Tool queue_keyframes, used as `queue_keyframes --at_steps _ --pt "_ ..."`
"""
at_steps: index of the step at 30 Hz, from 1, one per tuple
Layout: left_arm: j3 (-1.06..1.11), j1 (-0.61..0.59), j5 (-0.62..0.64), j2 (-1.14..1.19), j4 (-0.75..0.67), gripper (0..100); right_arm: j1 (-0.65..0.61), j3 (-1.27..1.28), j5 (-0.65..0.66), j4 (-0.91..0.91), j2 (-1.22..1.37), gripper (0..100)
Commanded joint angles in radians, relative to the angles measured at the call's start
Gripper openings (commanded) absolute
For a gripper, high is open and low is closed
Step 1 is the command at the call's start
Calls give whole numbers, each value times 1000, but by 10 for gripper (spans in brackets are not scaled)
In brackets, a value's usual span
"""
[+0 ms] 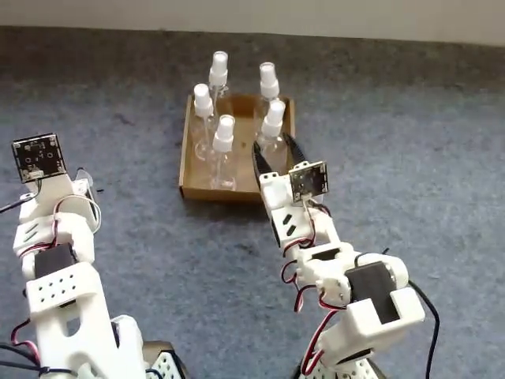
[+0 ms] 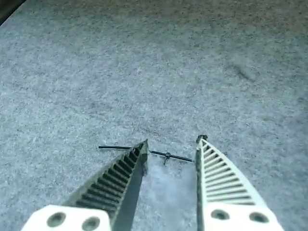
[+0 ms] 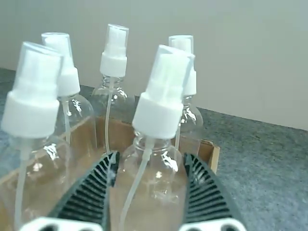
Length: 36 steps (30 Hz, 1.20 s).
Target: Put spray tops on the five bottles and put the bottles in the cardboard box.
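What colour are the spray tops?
The tops are white; right wrist view shows it best.

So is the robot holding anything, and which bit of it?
Yes. The right tool grips a clear bottle by its round body, below the spray top, in the cardboard box. The left tool holds nothing.

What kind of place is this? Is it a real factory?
Probably a small robot practice table, not a factory: left arm and right arm stand on grey cloth, by a cardboard box and five spray bottles, the right tool around one bottle. A plain wall is behind.
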Motion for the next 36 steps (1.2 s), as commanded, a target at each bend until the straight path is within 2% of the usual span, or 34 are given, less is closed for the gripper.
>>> queue_keyframes --at_steps 1,4,8,14,24,30,36 --pt "-7 -5 9 -7 -18 157 8 -1 15 -13 -10 11" --pt "-7 -5 9 -7 -18 157 7 -1 74 -13 -10 11" --pt "-7 -5 9 -7 -18 157 7 -1 71 -13 -10 22" --pt "-7 -5 9 -7 -18 157 7 -1 72 -10 -10 142" --pt "-7 -5 9 -7 -18 157 7 -1 74 -5 -51 142" --pt "-8 -5 11 -7 -18 157 5 -1 71 174 -185 146" --pt "-8 -5 11 -7 -17 157 -42 -1 71 275 -240 146"
